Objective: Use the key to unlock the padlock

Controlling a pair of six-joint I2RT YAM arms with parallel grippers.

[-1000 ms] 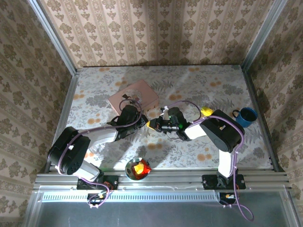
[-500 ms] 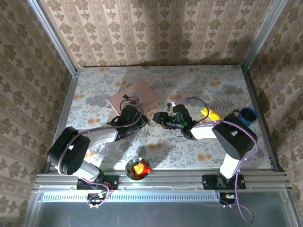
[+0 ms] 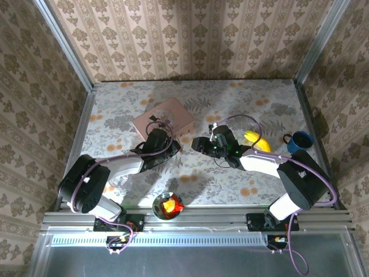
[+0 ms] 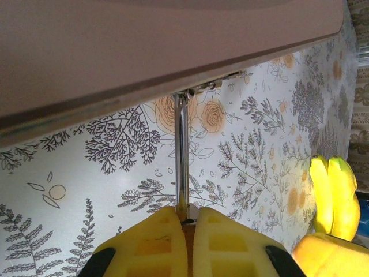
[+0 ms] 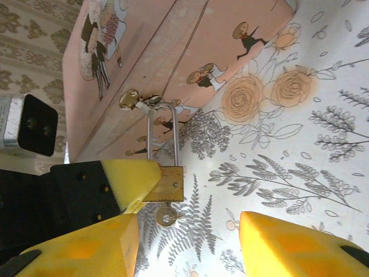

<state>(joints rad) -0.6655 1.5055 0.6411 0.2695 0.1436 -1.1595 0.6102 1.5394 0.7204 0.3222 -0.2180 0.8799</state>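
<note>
The left gripper [image 4: 188,224] is closed tight on the brass body of the padlock [image 5: 165,183]. This looks meant to brace the lock so it cannot swing while the key [image 5: 165,216] is worked. The padlock hangs by its thin shackle [image 4: 181,150] from the small hasp [image 5: 134,100] on the edge of the pink box [image 5: 173,52]. It reaches out over the flowered table [image 5: 300,144] just beside the box. Its long axis runs straight away from the box, with the shackle end at the hasp and the keyhole end facing the right gripper [image 5: 189,234]. The key sits in that keyhole in line with the lock, only its round bow showing below the body. The right gripper is partly open, one yellow finger on either side of the bow, and holds nothing. The bow is nearer one finger, and I cannot tell whether it touches. Both shackle legs appear to enter the body, so I judge the lock not yet sprung. The next move probably calls for pinching the bow squarely and twisting about the lock's own axis. The body is held clear of the table.
</note>
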